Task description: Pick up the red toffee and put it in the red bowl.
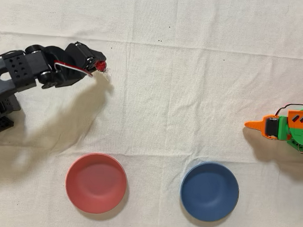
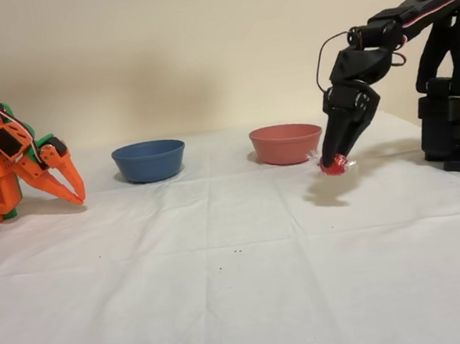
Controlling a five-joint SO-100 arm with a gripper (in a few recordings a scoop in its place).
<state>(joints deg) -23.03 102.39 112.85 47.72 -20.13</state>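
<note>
Black gripper clamped on red toffee, held clear of the cloth in the fixed view, a shadow beneath. Red bowl empty, well apart from the load in the overhead view. Advised: hold grip firm, carry at present height or higher over the near rim, centre above the bowl, then release low.

Plain beige wall; creased white tablecloth, soft light.
</note>
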